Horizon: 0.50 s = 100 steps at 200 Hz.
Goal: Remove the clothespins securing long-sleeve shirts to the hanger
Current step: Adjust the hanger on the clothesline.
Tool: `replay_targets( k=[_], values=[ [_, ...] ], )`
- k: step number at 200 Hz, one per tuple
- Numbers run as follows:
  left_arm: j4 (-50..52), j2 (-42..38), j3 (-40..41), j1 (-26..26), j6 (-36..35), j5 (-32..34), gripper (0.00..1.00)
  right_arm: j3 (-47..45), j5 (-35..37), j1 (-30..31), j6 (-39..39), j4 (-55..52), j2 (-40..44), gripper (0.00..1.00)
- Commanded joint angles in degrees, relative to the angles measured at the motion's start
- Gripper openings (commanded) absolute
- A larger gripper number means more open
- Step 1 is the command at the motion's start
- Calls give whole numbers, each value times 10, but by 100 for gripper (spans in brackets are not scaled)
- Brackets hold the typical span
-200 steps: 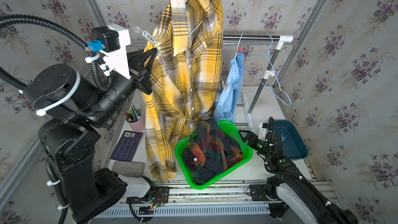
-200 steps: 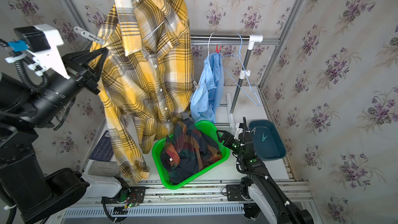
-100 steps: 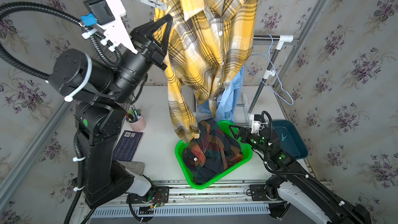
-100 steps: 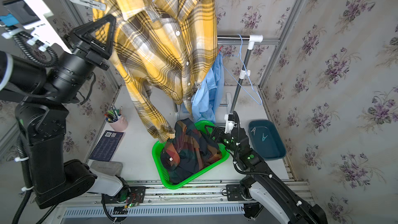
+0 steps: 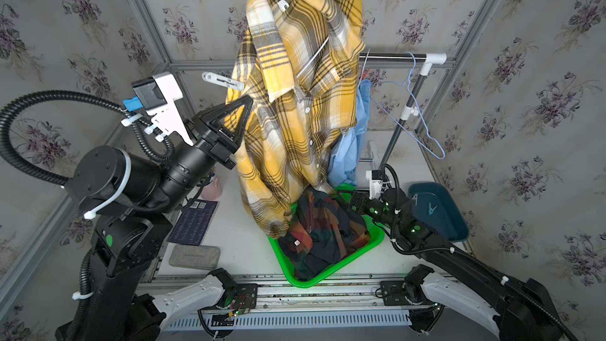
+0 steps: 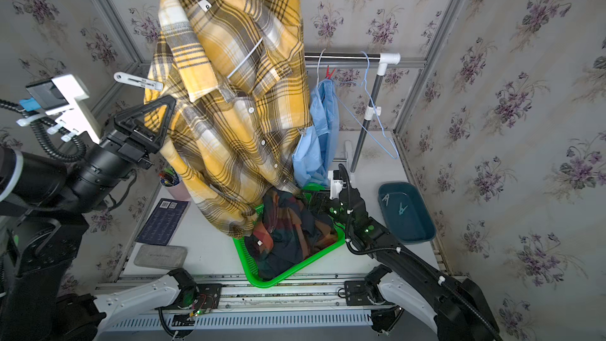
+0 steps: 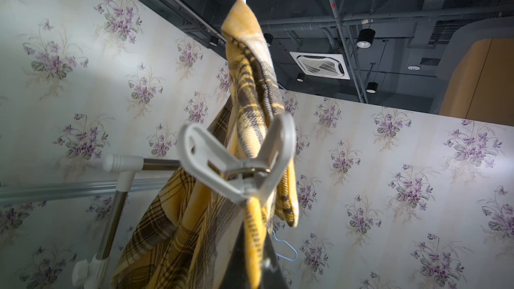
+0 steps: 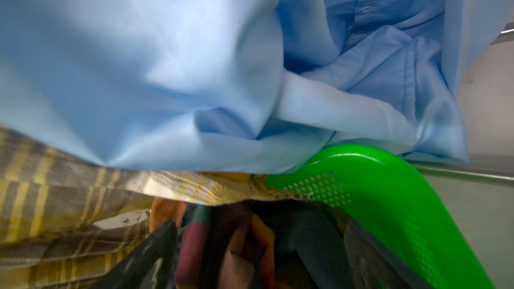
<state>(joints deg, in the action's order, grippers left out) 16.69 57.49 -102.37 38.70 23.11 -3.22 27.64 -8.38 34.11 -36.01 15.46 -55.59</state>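
Left claw, clenched on plaid shirt, sits just below grey clothespin; its long axis runs left-right in frame. Right claw, released, stands well apart.

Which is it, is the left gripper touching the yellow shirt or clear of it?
Touching. The left wrist view shows the left gripper shut on a fold of the yellow shirt, close to the grey clothespin.

Left fingers pinched shut; right fingers spread.
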Motion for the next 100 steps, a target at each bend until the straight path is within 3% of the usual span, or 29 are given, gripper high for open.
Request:
replay_targets(
  k=[1,22,48,100],
  values=[
    [-33,-34,64,1,37,8,0,22,4,3,-4,93,-47,93],
    [-21,-56,92,0,38,-3,0,58,25,-2,1,113,-109,93],
    [-3,-73,96,1,33,-10,0,94,-10,-52,-25,174,-198,93],
    [3,-82,91,1,25,-57,0,232,-19,-85,-41,211,-365,92]
  ],
)
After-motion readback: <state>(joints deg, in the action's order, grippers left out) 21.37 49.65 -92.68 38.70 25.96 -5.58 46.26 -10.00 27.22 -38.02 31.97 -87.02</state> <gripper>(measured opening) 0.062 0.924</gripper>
